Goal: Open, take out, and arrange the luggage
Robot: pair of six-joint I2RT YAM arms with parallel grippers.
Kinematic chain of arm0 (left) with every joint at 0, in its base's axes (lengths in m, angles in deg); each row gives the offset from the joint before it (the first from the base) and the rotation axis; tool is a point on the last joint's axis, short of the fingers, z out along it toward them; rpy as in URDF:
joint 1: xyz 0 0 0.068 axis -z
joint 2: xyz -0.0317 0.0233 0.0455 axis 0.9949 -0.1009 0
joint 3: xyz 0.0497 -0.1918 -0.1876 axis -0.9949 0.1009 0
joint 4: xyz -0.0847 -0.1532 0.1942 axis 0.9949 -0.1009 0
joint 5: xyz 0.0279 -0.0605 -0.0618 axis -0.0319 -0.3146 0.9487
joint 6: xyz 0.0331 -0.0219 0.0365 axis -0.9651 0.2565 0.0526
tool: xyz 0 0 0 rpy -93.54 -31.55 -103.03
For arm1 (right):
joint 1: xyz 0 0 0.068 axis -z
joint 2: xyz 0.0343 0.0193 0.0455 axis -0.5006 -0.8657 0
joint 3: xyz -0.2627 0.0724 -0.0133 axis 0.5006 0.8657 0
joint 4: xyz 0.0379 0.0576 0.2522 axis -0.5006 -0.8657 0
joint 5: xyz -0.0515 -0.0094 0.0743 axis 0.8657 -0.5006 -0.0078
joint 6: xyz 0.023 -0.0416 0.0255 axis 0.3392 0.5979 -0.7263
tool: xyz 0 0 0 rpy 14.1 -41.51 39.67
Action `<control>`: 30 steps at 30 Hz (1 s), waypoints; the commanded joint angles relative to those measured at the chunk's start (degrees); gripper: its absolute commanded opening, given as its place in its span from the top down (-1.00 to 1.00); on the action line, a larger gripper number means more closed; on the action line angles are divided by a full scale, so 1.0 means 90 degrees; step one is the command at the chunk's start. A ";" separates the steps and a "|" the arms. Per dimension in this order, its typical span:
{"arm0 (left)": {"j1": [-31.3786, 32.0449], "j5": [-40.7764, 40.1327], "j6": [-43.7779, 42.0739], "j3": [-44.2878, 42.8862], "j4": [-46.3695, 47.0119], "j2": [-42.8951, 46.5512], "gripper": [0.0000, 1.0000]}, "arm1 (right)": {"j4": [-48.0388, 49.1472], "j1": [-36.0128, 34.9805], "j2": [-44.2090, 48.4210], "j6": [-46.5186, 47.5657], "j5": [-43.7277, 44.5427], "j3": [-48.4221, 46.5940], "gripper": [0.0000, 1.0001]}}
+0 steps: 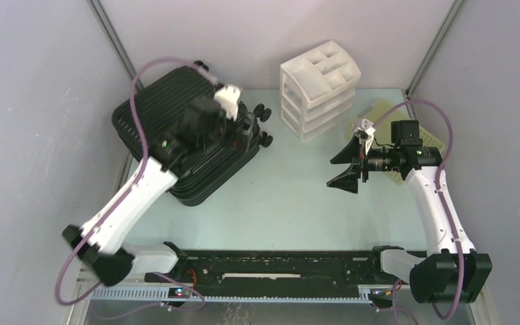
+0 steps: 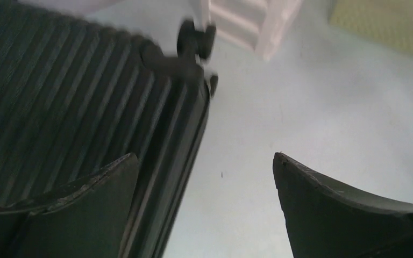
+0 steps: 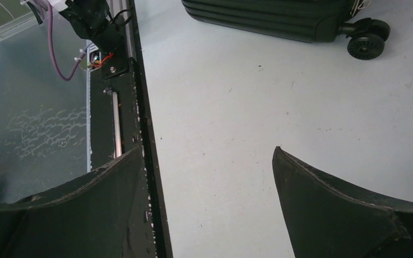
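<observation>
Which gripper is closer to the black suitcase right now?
Left. The left gripper is open over the black suitcase's edge, near its wheels. The right gripper, also open, is well off to the suitcase's right, across the table.

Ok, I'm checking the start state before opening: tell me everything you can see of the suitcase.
The suitcase is a large black hard-shell case with a ribbed, plastic-looking shell and small black wheels at its far right end. It is shut, lying flat and angled at the far left of the table. The open left gripper hangs over its edge near the wheels; no contact shows.
</observation>
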 commanded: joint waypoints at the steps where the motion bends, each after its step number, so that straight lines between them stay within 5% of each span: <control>1: -0.0501 0.0749 -0.0205 -0.2131 -0.0148 -0.1628 -1.00 | 0.0255 0.0028 0.0070 0.0178 0.0052 0.0053 -1.00; 7: -0.0703 0.0825 -0.0336 -0.6608 -0.2193 -0.4901 -0.95 | 0.0492 0.0128 -0.0023 -0.0204 0.0527 0.0040 -1.00; 9: -0.0710 0.0831 -0.0480 -0.7426 -0.2339 -0.5540 -0.94 | 0.0497 0.0163 -0.0081 -0.0275 0.0561 0.0025 -1.00; 15: -0.0790 0.1108 -0.1036 -0.6847 -0.1583 -0.5845 -0.87 | 0.0455 0.0144 -0.0272 -0.0402 0.0641 -0.0077 -1.00; 30: -0.0935 0.0923 -0.1473 -0.6773 -0.1572 -0.6863 -0.59 | 0.0392 0.0119 -0.0459 -0.0354 0.0664 -0.0080 -1.00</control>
